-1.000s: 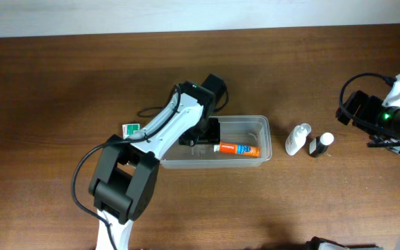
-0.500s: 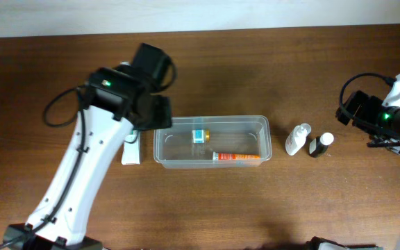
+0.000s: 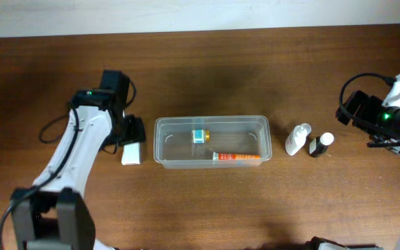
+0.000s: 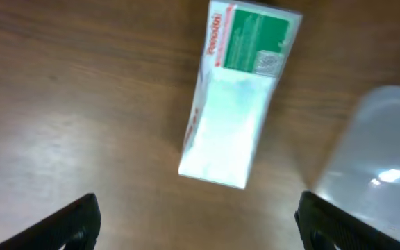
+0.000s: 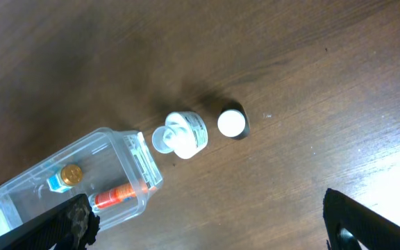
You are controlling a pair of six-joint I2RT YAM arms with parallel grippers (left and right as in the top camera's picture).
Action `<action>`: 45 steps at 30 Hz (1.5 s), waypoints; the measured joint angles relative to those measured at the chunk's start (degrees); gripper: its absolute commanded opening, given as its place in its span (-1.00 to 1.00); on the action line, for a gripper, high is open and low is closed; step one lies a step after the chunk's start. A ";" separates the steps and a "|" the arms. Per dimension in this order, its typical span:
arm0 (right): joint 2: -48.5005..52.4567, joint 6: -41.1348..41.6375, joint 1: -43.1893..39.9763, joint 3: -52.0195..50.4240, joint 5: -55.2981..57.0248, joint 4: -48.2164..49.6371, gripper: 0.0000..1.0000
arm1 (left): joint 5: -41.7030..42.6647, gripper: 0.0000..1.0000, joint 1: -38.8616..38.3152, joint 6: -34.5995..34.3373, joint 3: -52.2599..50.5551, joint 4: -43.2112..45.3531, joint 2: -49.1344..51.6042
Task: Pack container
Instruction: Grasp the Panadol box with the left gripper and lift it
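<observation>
One clear container (image 3: 242,136). Inside it, two items: one small yellow-capped bottle (image 3: 199,135) and one orange tube (image 3: 236,157).

Loose on the tabletop (image 3: 255,208):
- One white-and-green packet (image 3: 132,153), at the container's 9 o'clock.
- Two bottles at its 3 o'clock: one white bottle (image 3: 297,139) and one dark bottle (image 3: 320,144) with a white cap.

Bottles total three. Five small items overall.

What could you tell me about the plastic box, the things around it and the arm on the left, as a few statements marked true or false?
1. The orange tube lies inside the container. True.
2. The white-and-green packet is inside the container. False: it lies on the table beside it.
3. A white bottle and a dark bottle sit outside the container. True.
4. The left gripper is clamped on the packet. False: it is open above the packet, holding nothing.
</observation>
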 measured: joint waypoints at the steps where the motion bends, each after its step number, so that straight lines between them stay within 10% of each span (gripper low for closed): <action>1: 0.00 0.04 0.00 0.00 0.00 0.00 0.97 | 0.22 0.81 0.37 0.26 -1.88 1.90 1.05; 20: 0.00 0.02 0.00 0.00 0.00 0.02 0.97 | 2.73 0.13 0.42 8.63 -5.35 14.12 9.70; 27: 0.00 0.04 0.00 0.00 0.00 0.02 0.96 | 2.99 0.27 0.42 15.21 -5.38 13.60 9.77; 36: 0.00 0.02 0.00 0.00 0.00 0.02 0.97 | 3.39 -0.28 0.42 15.43 -5.42 14.53 10.69; 45: 0.00 0.02 0.00 0.00 0.00 0.00 0.97 | 3.15 -0.43 0.39 19.50 2.29 -0.92 10.73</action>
